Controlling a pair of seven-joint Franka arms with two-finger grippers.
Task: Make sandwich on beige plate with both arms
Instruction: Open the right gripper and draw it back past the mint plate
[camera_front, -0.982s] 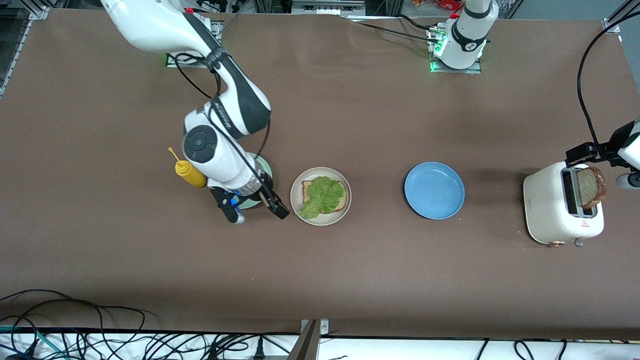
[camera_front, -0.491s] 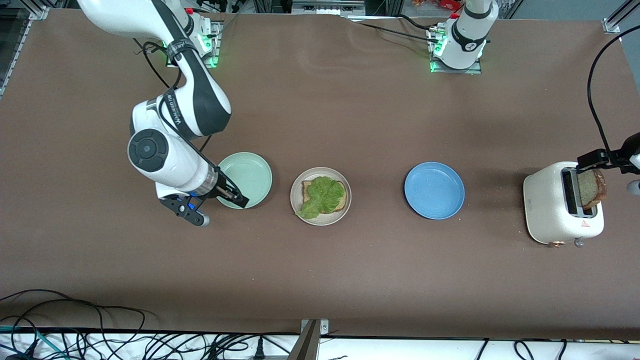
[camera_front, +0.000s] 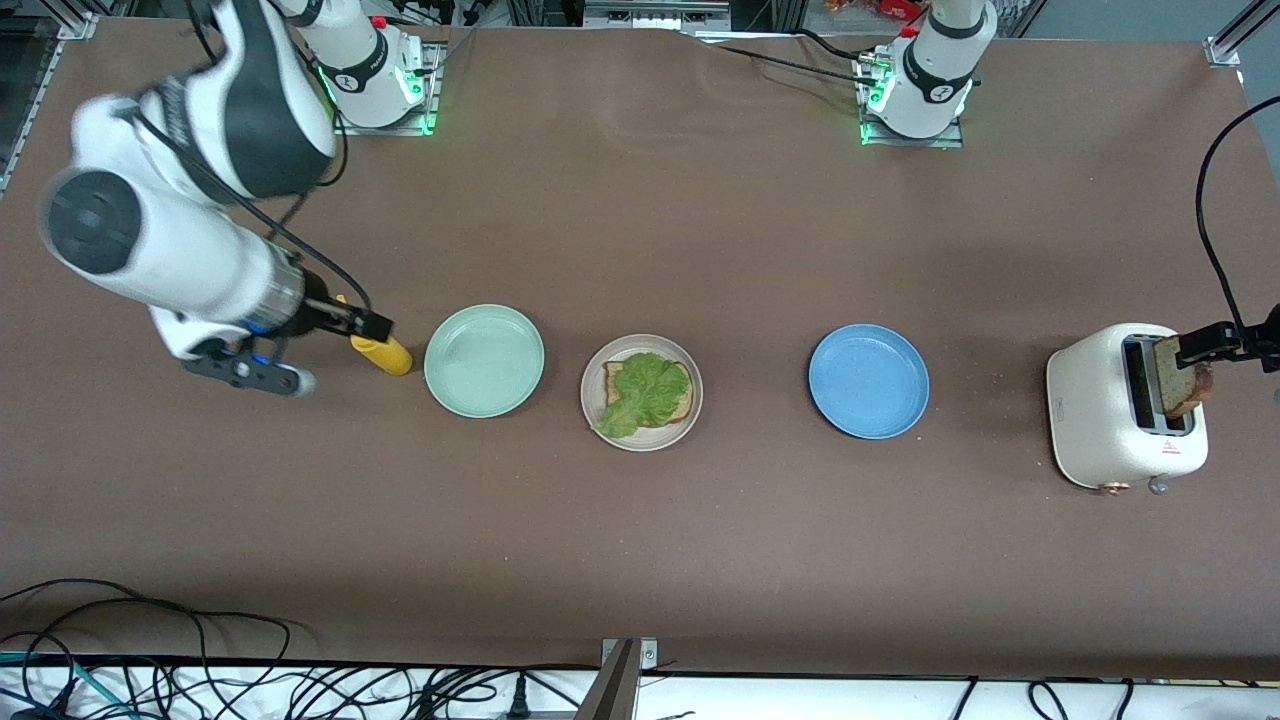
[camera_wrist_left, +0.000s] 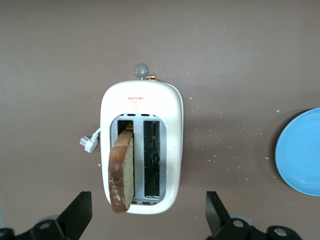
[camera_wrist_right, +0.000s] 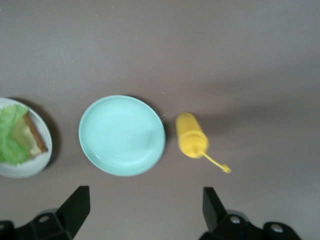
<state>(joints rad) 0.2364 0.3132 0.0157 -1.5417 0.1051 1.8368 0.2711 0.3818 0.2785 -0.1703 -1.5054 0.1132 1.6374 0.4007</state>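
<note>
Uncovering mint plate (camera_front: 484, 360), right gripper (camera_front: 372, 325) withdrawn

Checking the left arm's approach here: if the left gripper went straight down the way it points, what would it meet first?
Probably the bread slice standing up out of the toaster. The open left gripper hangs over that end of the toaster, though the exact line-up is hard to judge.

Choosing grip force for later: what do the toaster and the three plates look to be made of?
Toaster: glossy cream shell, probably painted metal or plastic, with soft highlights and metal-looking slots. Beige plate, mint green plate and blue plate: matte, evenly coloured, thin raised rims, likely plastic or melamine; glazed ceramic can't be ruled out.
</note>
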